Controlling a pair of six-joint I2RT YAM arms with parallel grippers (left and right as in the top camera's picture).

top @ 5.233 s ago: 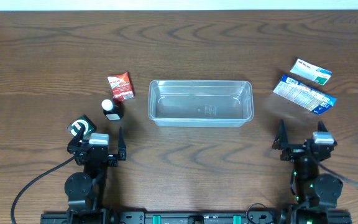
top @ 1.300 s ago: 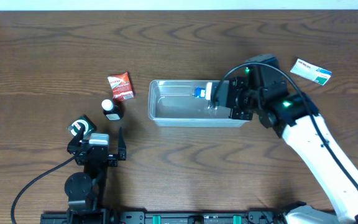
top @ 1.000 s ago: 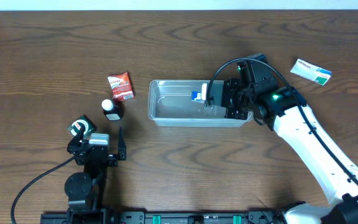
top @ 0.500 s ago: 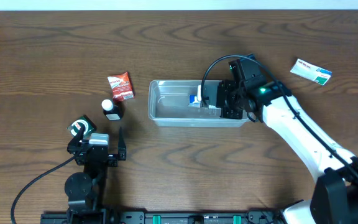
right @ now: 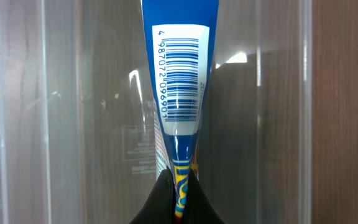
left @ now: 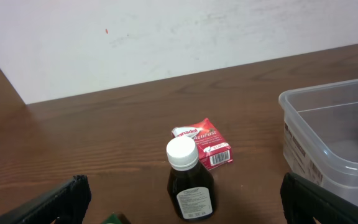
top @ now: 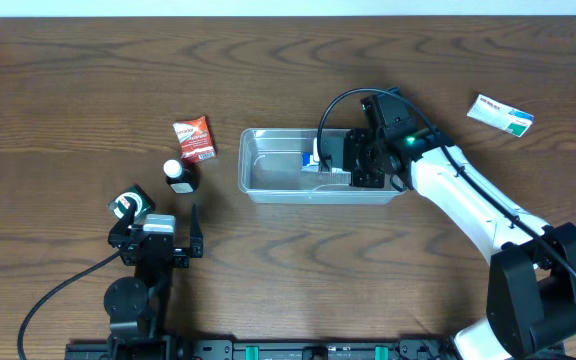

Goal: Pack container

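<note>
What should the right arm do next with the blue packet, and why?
Probably open the right gripper and let go: it pinches the blue packet by one end, and the packet already hangs inside the container, within its clear walls. Whether it touches the floor is unclear.

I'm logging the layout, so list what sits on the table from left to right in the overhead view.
Dark green box with a white circle → bottle → red packet → container, with the right gripper holding a blue packet inside it → white and green box.
</note>
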